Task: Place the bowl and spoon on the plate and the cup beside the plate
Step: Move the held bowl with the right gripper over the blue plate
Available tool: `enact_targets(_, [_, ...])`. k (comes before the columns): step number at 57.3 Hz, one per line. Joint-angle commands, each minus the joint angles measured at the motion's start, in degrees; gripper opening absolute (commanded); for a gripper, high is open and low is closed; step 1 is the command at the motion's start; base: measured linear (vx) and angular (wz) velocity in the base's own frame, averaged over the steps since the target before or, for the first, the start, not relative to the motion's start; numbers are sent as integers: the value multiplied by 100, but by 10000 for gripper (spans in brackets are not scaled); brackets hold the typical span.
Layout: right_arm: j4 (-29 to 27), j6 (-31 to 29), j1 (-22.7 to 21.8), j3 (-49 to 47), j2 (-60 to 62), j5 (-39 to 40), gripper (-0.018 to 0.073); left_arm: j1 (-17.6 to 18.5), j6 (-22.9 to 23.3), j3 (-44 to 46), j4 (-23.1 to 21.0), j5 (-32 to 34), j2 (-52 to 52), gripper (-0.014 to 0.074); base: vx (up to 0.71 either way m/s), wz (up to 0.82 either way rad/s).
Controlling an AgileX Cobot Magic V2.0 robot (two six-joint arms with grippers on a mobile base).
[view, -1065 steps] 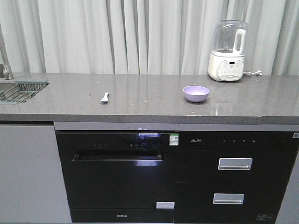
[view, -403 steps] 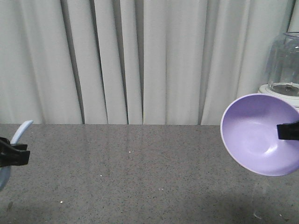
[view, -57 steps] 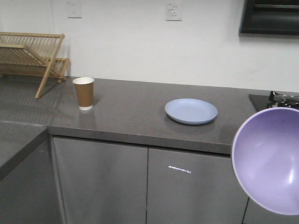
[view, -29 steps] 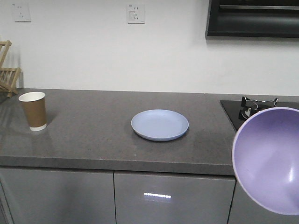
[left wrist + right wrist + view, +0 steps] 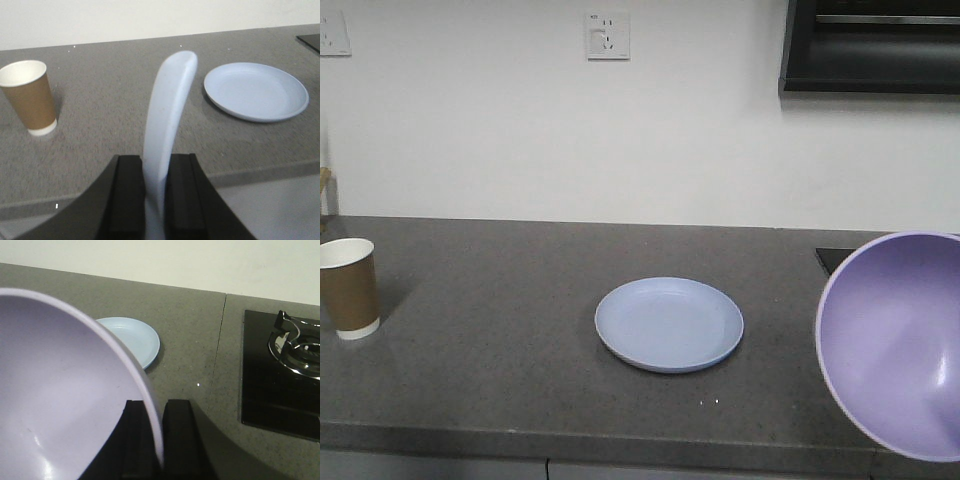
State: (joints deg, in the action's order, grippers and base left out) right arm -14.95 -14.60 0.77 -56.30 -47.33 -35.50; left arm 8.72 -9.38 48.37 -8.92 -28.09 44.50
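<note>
The plate [image 5: 669, 324] lies flat mid-tabletop [image 5: 500, 300]. The cup [image 5: 348, 288] stands upright at its 9 o'clock, well apart. The bowl [image 5: 895, 345], tipped on edge, hangs near the plate's 4 o'clock, its rim pinched by the right gripper [image 5: 157, 435]. The left gripper [image 5: 156, 190] pinches the spoon [image 5: 167, 125] upright. A black hob [image 5: 280, 375] sits toward the plate's 3 o'clock.

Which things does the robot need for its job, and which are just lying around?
Needed: bowl, held in the right gripper; spoon, held in the left gripper; plate; cup.
Just there: stove burner; wall socket.
</note>
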Motion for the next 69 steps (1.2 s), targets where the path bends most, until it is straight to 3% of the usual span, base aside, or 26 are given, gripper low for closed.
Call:
enact_targets(1, [-36, -42, -24, -161, 39, 473, -9, 39, 3, 159, -80, 447, -23, -3, 35, 0])
enact_targets(69, [-36, -42, -24, -161, 39, 479, -9, 39, 3, 159, -80, 447, -23, -3, 25, -6])
